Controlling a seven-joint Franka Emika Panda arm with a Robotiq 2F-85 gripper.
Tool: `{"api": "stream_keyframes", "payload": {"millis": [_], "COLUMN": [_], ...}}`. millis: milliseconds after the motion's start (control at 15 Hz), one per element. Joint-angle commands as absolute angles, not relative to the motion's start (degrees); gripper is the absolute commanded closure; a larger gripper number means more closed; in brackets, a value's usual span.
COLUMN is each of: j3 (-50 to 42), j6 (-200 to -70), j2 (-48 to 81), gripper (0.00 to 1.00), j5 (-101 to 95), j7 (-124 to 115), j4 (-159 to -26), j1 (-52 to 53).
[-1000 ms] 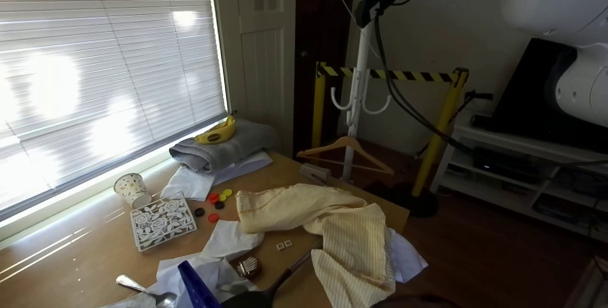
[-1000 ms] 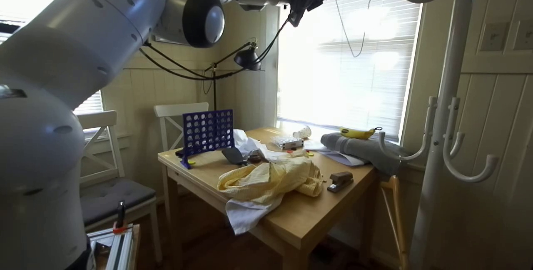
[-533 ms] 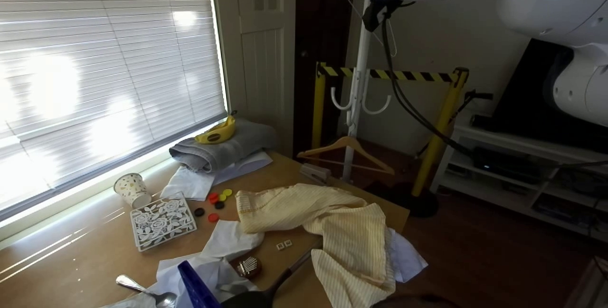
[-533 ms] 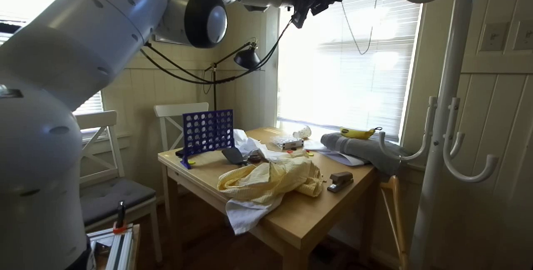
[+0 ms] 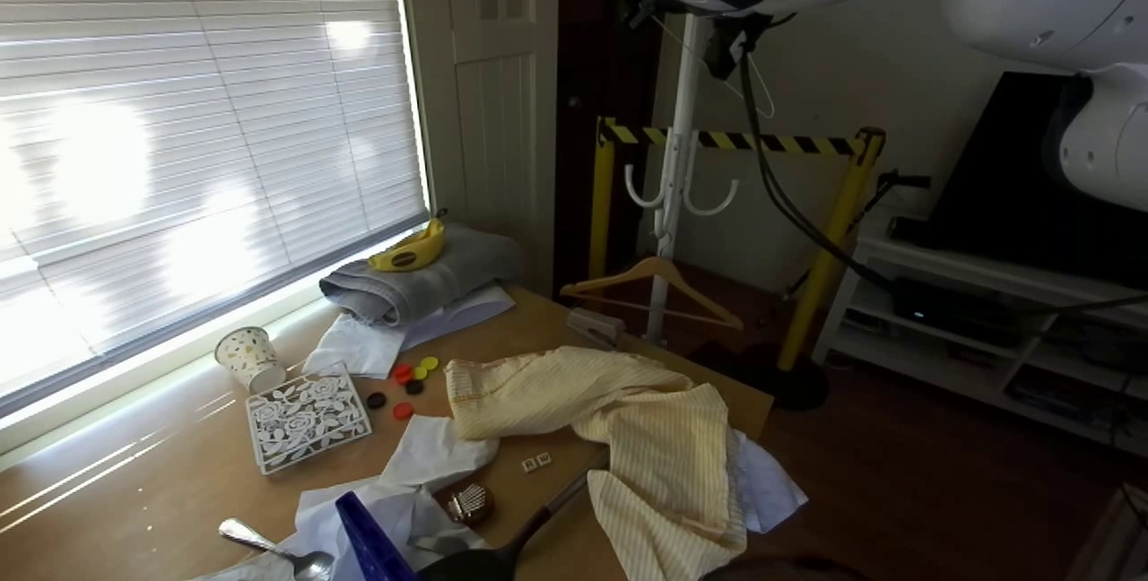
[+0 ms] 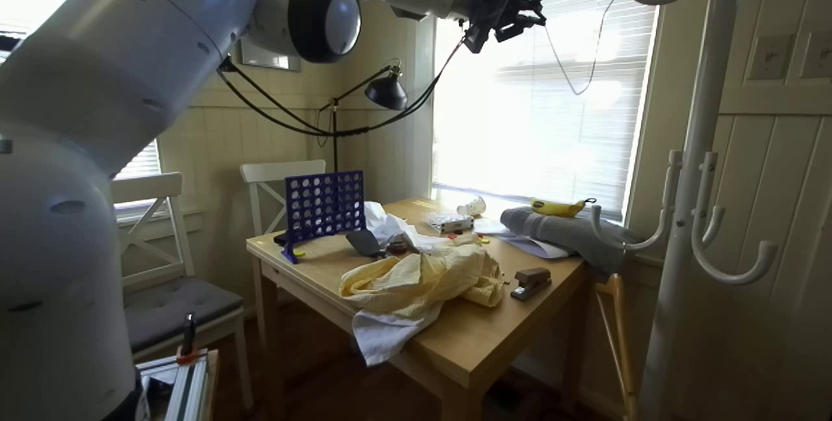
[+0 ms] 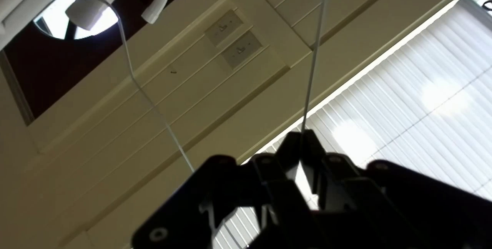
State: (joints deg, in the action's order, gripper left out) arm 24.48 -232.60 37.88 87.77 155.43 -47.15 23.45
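One end effector (image 7: 301, 143), fingertips together, grips one thin white cord (image 7: 315, 49), higher than the table (image 6: 478, 338). The table bears yellow cloth (image 6: 422, 281), brown stapler (image 6: 532, 282), blue game grid (image 6: 336, 205).

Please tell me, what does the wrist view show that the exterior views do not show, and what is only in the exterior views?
Only the wrist view: a bright round shape, too unclear to name, partly behind a white hook, and a small dark mark on the cream wall.
Only the exterior views: the table, the yellow cloth, the stapler and the paper cup.
Shared: the gripper, which the wrist view shows shut on a thin cord, that cord, the coat rack, the light switches and the window blinds.
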Motion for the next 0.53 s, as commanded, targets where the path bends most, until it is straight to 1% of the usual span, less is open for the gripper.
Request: {"api": "stream_keyframes", "payload": {"millis": [0, 133, 467], "j3": [23.8, 24.8, 22.9], "j6": [-231.6, -232.0, -234.0], "j2": [33.0, 32.5, 33.3], "gripper": [0.98, 0.98, 0.98], "j5": [90.0, 89.5, 84.9], "j7": [157.0, 157.8, 156.8], "j4": [-56.1, -58.0, -57.0], "j1": [22.3, 22.1, 25.0]}}
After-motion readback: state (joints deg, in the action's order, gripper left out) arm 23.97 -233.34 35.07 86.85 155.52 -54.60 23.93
